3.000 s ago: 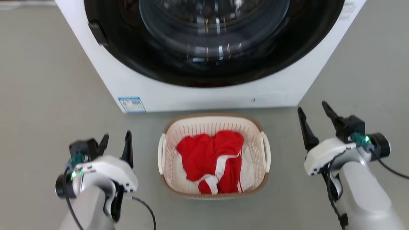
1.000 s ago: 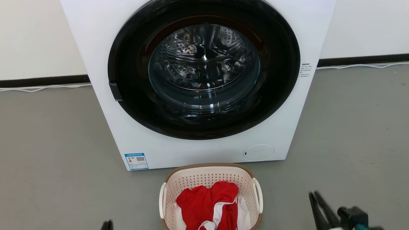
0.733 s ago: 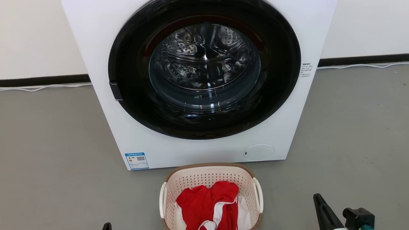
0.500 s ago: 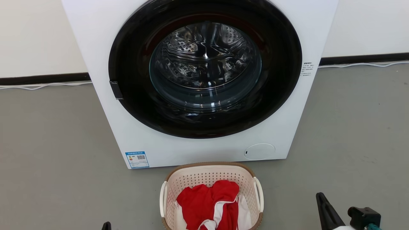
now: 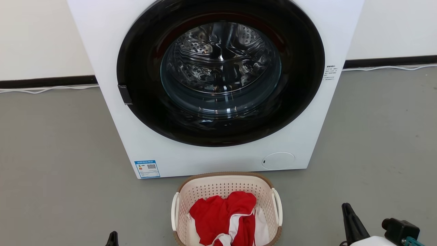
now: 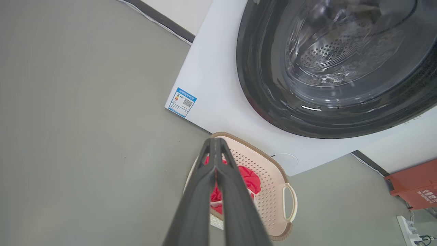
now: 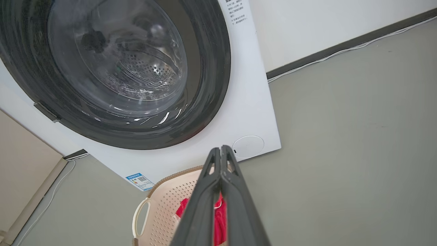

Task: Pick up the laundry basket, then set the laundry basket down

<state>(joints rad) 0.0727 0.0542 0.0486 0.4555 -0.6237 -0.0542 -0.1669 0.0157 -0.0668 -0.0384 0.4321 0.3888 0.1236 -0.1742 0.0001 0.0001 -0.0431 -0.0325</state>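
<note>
washer [image 5: 211, 160]: white front-loader on the grey floor [image 5: 61, 153], its back to a pale wall; the steel drum shows through the dark-ringed round door [image 5: 220, 65]
laundry basket [image 5: 223, 175]: upright on the floor right in front of the washer, centred below the door; its far brown rim lies just beside the washer's bottom edge, and I cannot tell whether they touch
left handle [image 5: 175, 212]: white loop on the basket side nearer the washer's left corner, free
right handle [image 5: 277, 210]: white loop on the side nearer the washer's right corner, free
red garment [image 5: 222, 215]: crumpled inside the basket with white trim, in front of the washer door
left claw [image 6: 215, 145]: two dark fingers pressed together with nothing between them; in front of the washer, out past its lower left corner, apart from the basket
right claw [image 7: 221, 152]: fingers together tip to tip, clamped on nothing; in front of the washer, out past its lower right corner, apart from the basket
blue label [image 5: 147, 168]: stuck at the washer's lower left front corner
round cap [image 5: 278, 160]: white, at the washer's lower right front
baseboard [image 5: 47, 82]: dark strip along the wall on either side of the washer, with a white cable [image 5: 44, 90] running beside it
orange-red box [image 6: 414, 184]: on the floor beyond the washer's right side
</note>
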